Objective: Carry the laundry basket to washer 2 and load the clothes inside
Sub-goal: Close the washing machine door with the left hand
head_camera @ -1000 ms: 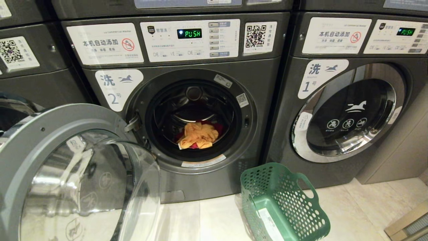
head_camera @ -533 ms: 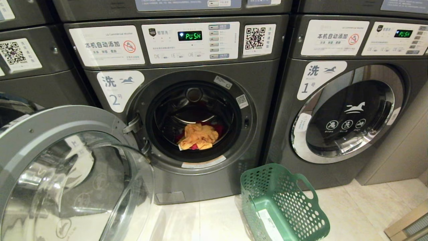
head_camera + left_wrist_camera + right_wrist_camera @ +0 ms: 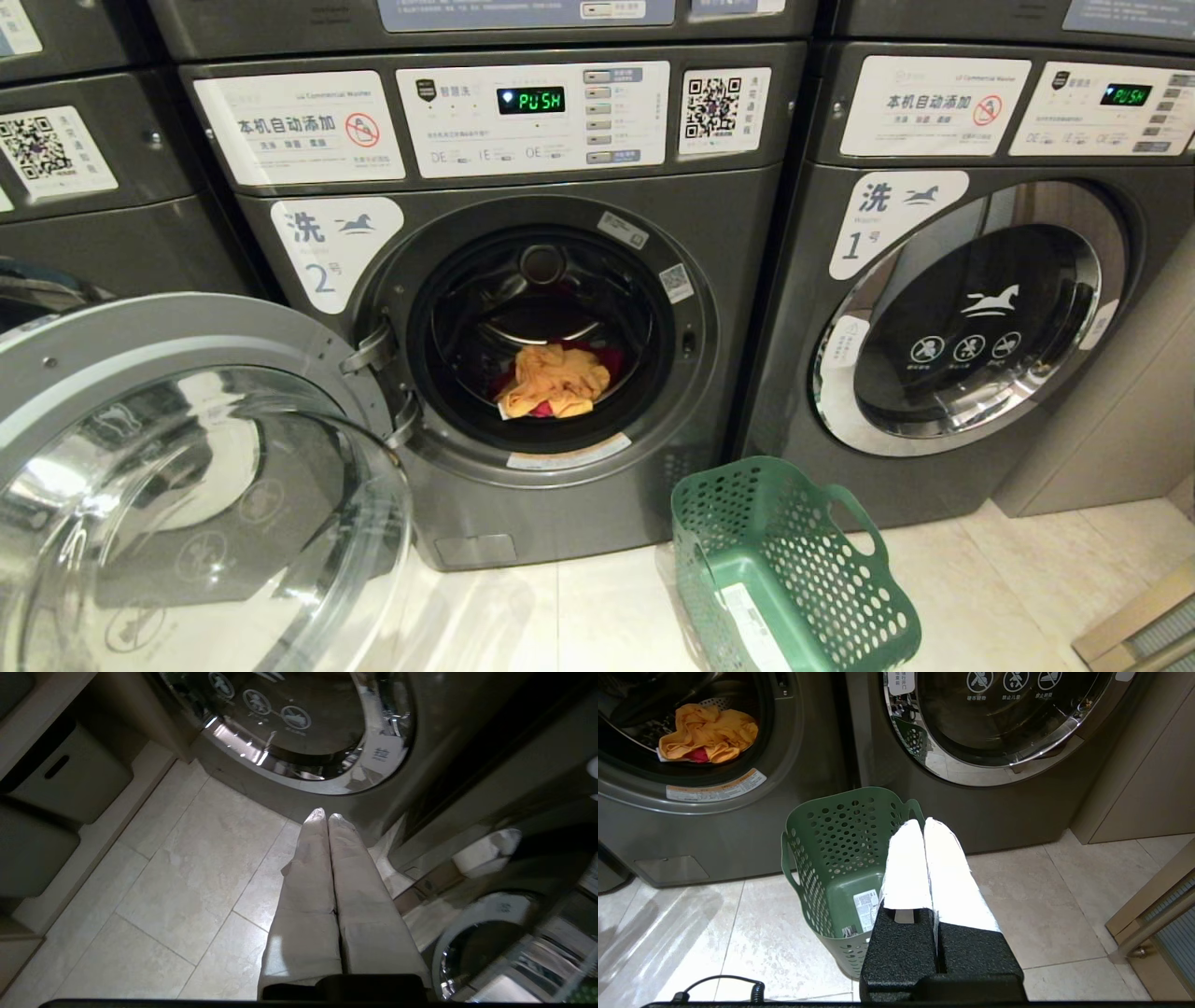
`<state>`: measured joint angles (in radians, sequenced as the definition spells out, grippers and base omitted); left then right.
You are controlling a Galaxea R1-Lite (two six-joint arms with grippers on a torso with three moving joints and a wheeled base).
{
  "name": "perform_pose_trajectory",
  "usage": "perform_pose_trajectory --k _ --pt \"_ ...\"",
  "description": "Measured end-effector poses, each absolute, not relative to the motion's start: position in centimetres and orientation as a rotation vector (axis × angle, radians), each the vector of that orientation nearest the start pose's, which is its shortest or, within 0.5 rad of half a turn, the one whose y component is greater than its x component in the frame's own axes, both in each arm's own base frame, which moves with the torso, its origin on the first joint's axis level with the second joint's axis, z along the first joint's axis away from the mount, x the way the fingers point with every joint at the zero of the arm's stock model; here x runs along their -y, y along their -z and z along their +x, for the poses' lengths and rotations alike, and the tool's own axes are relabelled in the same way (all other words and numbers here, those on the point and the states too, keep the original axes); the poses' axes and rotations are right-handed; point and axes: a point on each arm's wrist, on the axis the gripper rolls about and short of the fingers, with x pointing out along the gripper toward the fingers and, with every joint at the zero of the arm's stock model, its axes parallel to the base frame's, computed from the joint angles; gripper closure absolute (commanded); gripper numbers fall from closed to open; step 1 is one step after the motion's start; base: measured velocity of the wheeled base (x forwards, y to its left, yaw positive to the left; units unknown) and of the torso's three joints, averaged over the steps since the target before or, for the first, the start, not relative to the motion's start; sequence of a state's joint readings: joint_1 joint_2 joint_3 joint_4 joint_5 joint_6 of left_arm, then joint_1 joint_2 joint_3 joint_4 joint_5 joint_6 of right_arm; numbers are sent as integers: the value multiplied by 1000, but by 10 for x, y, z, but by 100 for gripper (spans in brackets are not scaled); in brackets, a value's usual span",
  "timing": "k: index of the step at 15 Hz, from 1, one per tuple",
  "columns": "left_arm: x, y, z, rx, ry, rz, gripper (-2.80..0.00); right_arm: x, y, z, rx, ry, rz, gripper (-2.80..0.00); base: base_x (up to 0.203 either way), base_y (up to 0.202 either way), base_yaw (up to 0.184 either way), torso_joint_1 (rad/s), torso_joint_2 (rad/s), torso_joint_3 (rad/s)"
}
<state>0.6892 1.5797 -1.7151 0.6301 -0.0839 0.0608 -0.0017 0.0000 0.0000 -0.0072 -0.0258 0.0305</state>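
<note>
Head view: neither arm shows here; both hands appear only in their own wrist views.
Washer 2 (image 3: 523, 308): dark grey front-loader, its white label bearing a blue 2; standing between a like machine on one side and washer 1 (image 3: 971, 317), whose door is shut.
Door (image 3: 187, 485): swung wide toward the robot's left, judged so to keep the drum mouth free for loading.
Drum contents: the clothes (image 3: 555, 378), a yellow-orange piece on top with red showing beneath and a sliver of white at the edge; lying at the front of the drum floor.
Laundry basket (image 3: 794, 569): green, perforated, standing upright on the floor tiles just before the gap between washers 2 and 1; nothing inside, white sticker on its base visible.
Left hand (image 3: 327, 817): fingers pressed together, holding nothing, above the floor near a washer's base.
Right hand (image 3: 923, 823): fingers pressed together, holding nothing, above the basket.
Task standing: loading appears done; door not yet closed.
</note>
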Motion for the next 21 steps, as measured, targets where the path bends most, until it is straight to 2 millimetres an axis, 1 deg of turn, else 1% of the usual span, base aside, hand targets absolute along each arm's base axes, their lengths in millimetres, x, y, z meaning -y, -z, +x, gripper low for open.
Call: perform_pose_trajectory --k 2,3,4,5,7,9,11,14,16,21 --pt "-182 -323 201 -603 -615 -174 0 1 -76 -23 8 28 30 0 0 0 0 0 0 0" --pt "-188 -312 200 -665 -621 -194 0 1 -76 -23 8 28 31 0 0 0 0 0 0 0" --pt "-191 -301 198 -731 -622 -223 0 1 -76 -23 8 28 31 0 0 0 0 0 0 0" --pt "-192 -293 196 -775 -616 -247 0 1 -76 -23 8 28 31 0 0 0 0 0 0 0" --pt "-189 -287 193 -829 -602 -277 0 1 -76 -23 8 27 31 0 0 0 0 0 0 0" --pt "-180 -283 188 -895 -559 -319 0 1 -76 -23 8 27 30 0 0 0 0 0 0 0" --pt "-168 -285 180 -918 -482 -361 0 1 -76 -23 8 27 29 0 0 0 0 0 0 0" --pt "-142 -291 157 -994 -355 -410 0 1 -76 -23 8 27 29 0 0 0 0 0 0 0" --pt "-126 -293 145 -1017 -301 -414 0 1 -76 -23 8 28 29 0 0 0 0 0 0 0" --pt "-91 -294 131 -1016 -206 -350 0 1 -76 -23 8 27 29 0 0 0 0 0 0 0"
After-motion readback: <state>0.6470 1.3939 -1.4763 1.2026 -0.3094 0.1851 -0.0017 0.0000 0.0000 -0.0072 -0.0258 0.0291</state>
